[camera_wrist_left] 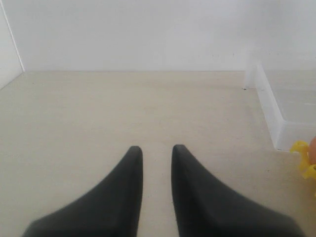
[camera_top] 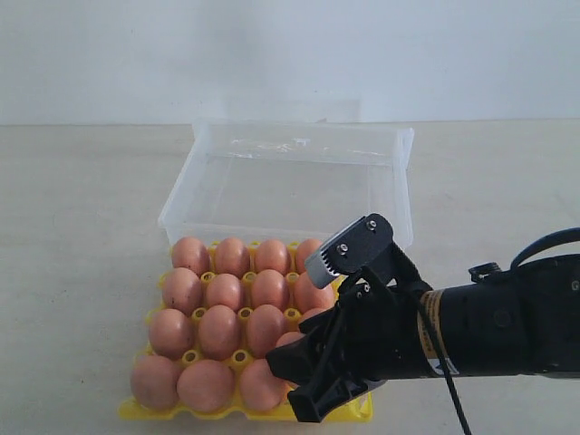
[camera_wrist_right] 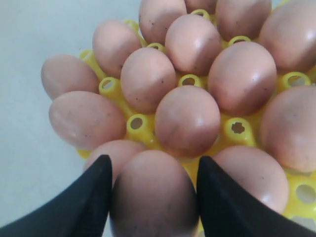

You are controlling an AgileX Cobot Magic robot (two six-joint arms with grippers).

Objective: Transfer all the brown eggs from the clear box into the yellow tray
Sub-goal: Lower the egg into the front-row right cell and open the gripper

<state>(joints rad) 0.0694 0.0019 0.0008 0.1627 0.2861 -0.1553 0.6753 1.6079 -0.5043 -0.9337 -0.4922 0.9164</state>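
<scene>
The right claw [camera_top: 292,390] is reaching in from the right over the near right corner of the tray [camera_top: 145,412]. Its black fingers [camera_wrist_right: 84,202] are pressing against both sides of one egg [camera_wrist_right: 153,197], so the claw is gripping it. The arm is hiding that corner in the exterior view, and I cannot tell whether this egg is sitting in a cup or hanging just above one. The other eggs [camera_top: 222,331] are sitting in the tray in close rows, each in its own cup, with yellow pegs [camera_top: 207,279] poking up between them. Every egg in view is lying in or over the tray. The box [camera_top: 186,186] is standing just behind the tray on the pale table [camera_top: 82,227], its near wall close against the tray's far edge, with a white wall [camera_top: 272,54] rising behind it. The left claw [camera_wrist_left: 156,148] is hanging well above bare table off to the left of the box. Its two dark fingers [camera_wrist_left: 123,187] are standing a little apart, with only the table showing through the gap. One corner of the box and a bit of the yellow tray are showing at the edge of its view.
</scene>
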